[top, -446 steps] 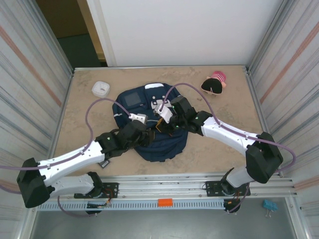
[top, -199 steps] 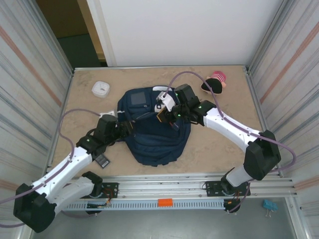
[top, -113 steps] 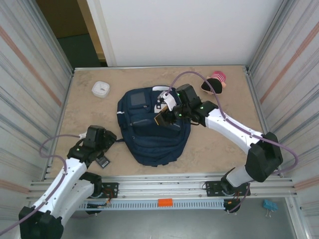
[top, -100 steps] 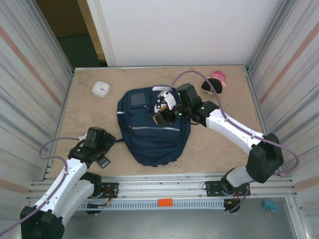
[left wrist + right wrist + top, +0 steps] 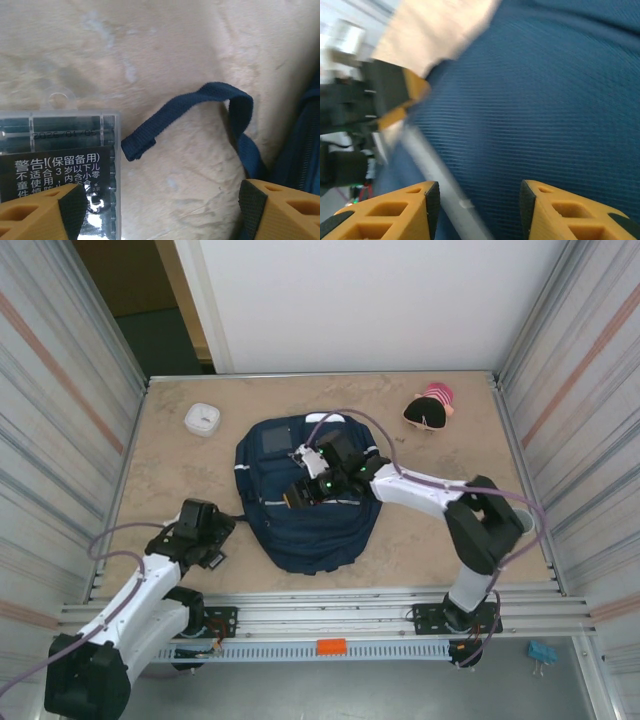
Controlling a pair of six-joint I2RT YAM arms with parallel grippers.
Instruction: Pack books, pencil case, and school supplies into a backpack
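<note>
- Left jaws stand wide apart and empty, low over the counter (image 5: pixel 165 45), one tip above a clear-cased black pack (image 5: pixel 60 160) beside the backpack (image 5: pixel 310 515) strap (image 5: pixel 190 107).
- Right jaws, parted and empty, hang over the backpack's navy front, mid-counter.
- Near the far edge lie a white box (image 5: pixel 202 419) and a plush toy (image 5: pixel 430 408).

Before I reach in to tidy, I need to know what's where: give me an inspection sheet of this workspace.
Surface: mottled beige tabletop.
Job's things: navy backpack lying flat mid-table; black packet near its loose strap, not touching.
Clutter: white box and plush toy toward the far edge.
Grippers: left gripper jaws open above bare table by the packet; right gripper jaws apart over backpack fabric, nothing between.
Cables: purple cable looping off each arm.
Surroundings: corrugated metal walls at both sides, white panel behind.
</note>
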